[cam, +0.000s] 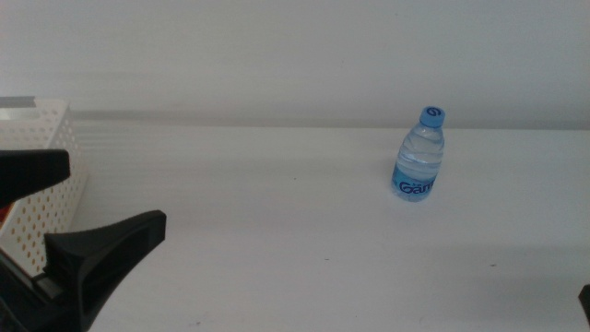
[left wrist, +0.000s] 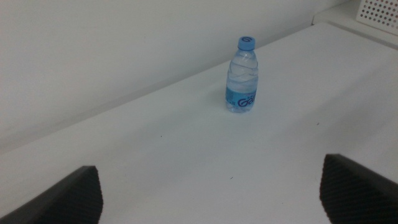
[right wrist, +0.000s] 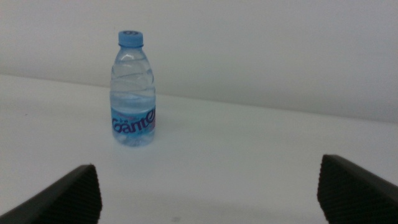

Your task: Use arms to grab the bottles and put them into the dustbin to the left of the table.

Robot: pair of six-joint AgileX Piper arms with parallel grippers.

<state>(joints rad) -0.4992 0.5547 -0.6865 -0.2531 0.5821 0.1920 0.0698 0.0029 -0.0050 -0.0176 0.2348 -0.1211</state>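
dustbin (cam: 41, 175) running off the left edge, partly hiding behind left gripper (cam: 69, 221) | right gripper (cam: 584, 297) showing only a corner | bottle label (cam: 417, 189) text being cut off

A plain white wall (cam: 295, 55) stands behind.

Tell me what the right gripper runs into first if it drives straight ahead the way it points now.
Probably nothing on its centreline: the right gripper is open, and the water bottle stands upright on the table off to one side of that line. Beyond is the wall, depth unclear.
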